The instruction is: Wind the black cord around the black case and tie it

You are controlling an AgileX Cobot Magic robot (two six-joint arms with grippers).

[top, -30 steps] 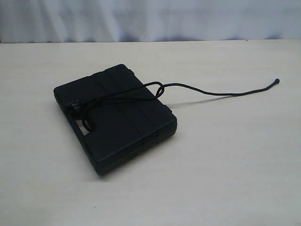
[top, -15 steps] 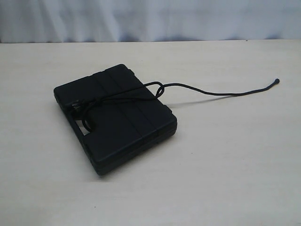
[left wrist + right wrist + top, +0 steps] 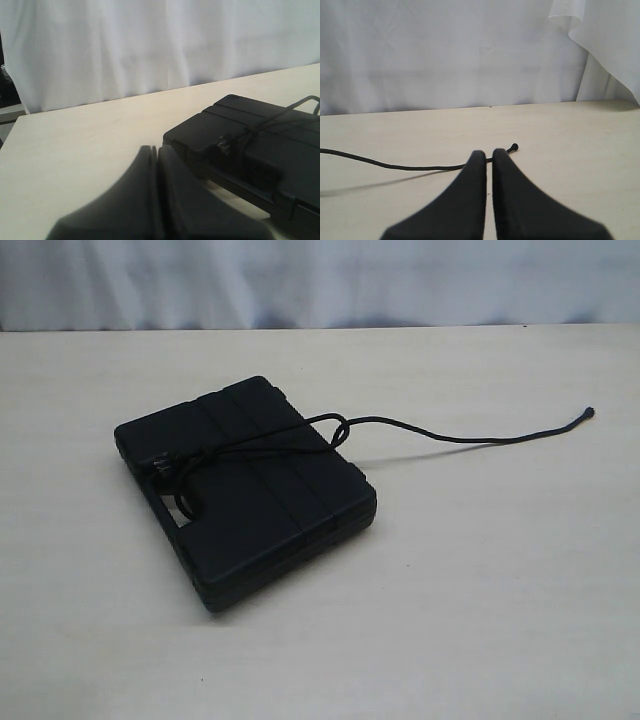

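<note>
The black case (image 3: 245,490) lies flat on the table, left of centre. The black cord (image 3: 450,438) crosses its lid, forms a knotted loop (image 3: 338,430) at the case's far edge and trails right to its knobbed tip (image 3: 589,412). Its frayed tip (image 3: 162,466) rests by the handle slot. Neither gripper shows in the exterior view. My left gripper (image 3: 156,149) is shut and empty, held back from the case (image 3: 280,150). My right gripper (image 3: 489,152) is shut on nothing, with the cord (image 3: 395,166) and its knobbed tip (image 3: 514,147) lying beyond the fingertips.
The pale wooden table (image 3: 480,590) ends at a far edge against a white curtain (image 3: 320,280). In the left wrist view the table's side edge (image 3: 15,125) shows, with dark equipment past it.
</note>
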